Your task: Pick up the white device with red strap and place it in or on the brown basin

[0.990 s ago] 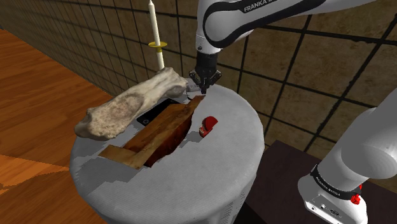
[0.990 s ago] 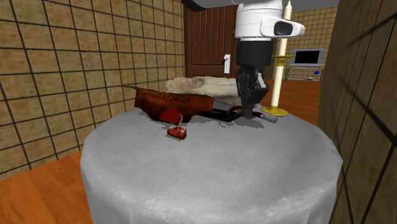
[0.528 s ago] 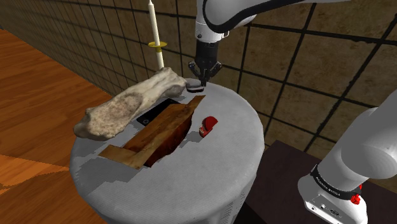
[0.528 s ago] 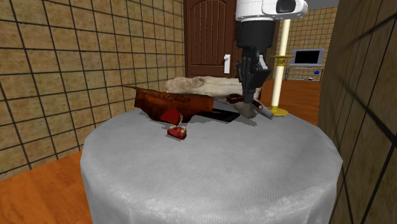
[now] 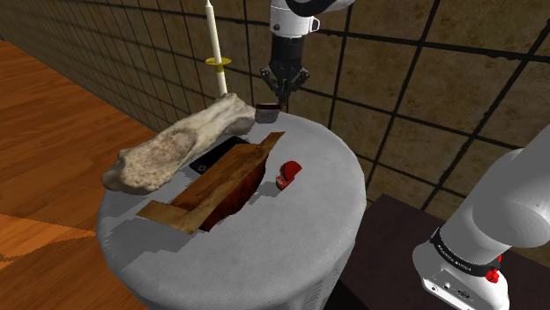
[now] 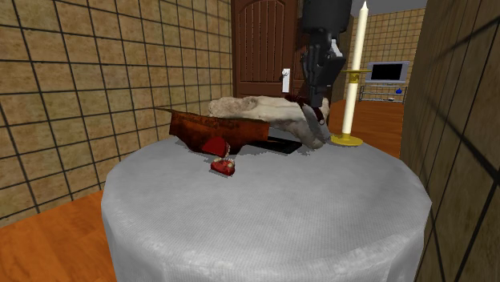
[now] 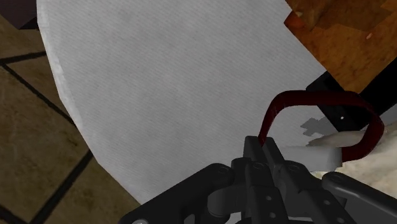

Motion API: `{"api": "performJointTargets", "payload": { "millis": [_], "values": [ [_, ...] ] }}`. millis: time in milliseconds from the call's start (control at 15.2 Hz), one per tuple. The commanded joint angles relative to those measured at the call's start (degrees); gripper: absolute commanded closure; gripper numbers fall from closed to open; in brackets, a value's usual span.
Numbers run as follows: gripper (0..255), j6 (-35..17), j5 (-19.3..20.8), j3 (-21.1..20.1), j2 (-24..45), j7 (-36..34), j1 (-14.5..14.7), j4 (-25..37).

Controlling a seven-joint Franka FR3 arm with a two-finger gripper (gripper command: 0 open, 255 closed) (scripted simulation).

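Device: small pale grey-white body [image 6: 314,132] with a dark red strap [image 7: 321,97] looped above it.
Device state: caught by the strap between the 2 fingers of the gripper [image 7: 264,149], which are closed together.
Device pose: hanging tilted under the gripper [image 5: 284,84], over the far part of the counter [image 5: 317,202].
Basin: brown, wood-grained, long and shallow [image 5: 225,180], reddish-brown side wall [image 6: 216,128].
Basin pose: lying slanted on the counter.
Relation: device [image 5: 267,112] near the basin's far end, not in it.
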State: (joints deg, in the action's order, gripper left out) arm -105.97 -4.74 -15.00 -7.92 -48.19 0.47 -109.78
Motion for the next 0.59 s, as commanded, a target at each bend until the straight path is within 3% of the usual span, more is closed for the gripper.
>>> {"api": "performJointTargets", "payload": {
  "millis": [0,528],
  "values": [
    [255,1.4,0.0,-0.1,-0.1,-0.2,0.1,1.4],
    [255,7.7,0.3,0.0,0.6,-0.6,0.0,8.3]
  ]
}}
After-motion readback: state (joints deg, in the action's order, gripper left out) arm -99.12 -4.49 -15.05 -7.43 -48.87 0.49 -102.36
